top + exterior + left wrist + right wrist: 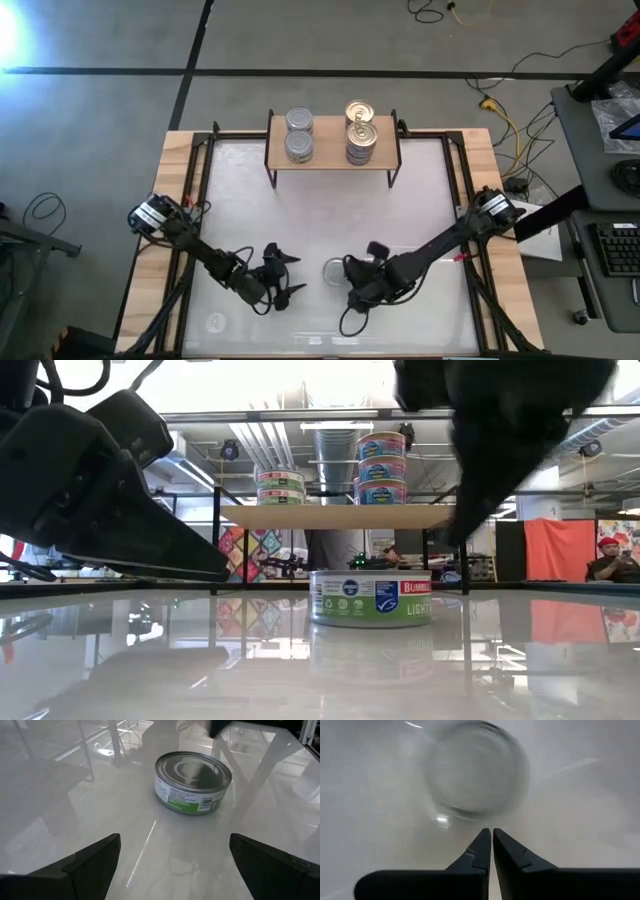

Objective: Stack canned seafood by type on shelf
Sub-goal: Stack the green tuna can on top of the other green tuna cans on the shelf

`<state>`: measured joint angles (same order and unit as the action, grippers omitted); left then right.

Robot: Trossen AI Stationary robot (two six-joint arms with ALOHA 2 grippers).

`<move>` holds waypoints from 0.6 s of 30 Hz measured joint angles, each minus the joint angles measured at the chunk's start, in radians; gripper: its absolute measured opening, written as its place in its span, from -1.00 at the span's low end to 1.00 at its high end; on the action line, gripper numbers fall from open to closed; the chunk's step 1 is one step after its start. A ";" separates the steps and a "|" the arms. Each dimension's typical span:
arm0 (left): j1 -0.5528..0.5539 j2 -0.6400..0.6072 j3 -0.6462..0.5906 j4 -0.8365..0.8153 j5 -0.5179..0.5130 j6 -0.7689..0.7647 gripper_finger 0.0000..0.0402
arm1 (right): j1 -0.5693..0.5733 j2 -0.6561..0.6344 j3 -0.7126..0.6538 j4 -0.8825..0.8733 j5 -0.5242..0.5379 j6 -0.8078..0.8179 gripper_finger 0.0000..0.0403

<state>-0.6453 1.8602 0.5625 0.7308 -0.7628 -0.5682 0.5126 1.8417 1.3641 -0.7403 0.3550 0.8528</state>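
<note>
Canned seafood: one loose silver-top tin (334, 269) sits upright on the white table (400, 200), near the front edge, between the two grippers. More tins are already on the shelf (330, 160) at the back: silver-top stack (299, 135) on its left part, gold-top stack (360, 130) on its right.

Step in hand, my read: pick up the loose tin and add it to the silver stack. To do it well: open wide enough to straddle the full rim, come down centred, grip the side wall low, lift straight, clear the shelf edge, set it flush on the silver pile, not the gold one. Tin wall is smooth, so an off-centre pinch could let it slip or tip.

Right gripper (491, 842) hovers just beside and above the tin, fingers pressed together, holding nothing, so it must open before any grasp

Left gripper (175, 855) faces the tin (192, 782) from the other side, low over the table, fingers spread wide, empty, not touching the tin
</note>
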 joint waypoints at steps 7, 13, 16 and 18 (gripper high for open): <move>-0.002 0.005 0.017 -0.006 0.002 0.025 0.79 | -0.013 0.046 -0.034 -0.115 0.081 0.068 -0.94; -0.012 0.068 0.099 -0.065 -0.006 0.095 0.79 | -0.016 0.106 0.008 0.133 0.049 -0.044 -0.94; -0.018 0.104 0.119 -0.069 -0.022 0.085 0.79 | -0.016 0.125 0.055 0.148 0.023 -0.083 -0.94; -0.020 0.117 0.124 -0.067 -0.041 0.076 0.80 | -0.016 0.127 0.073 0.139 0.022 -0.099 -0.94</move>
<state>-0.6651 1.9767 0.6865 0.6641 -0.8033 -0.4920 0.4969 1.9683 1.4374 -0.6014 0.3771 0.7534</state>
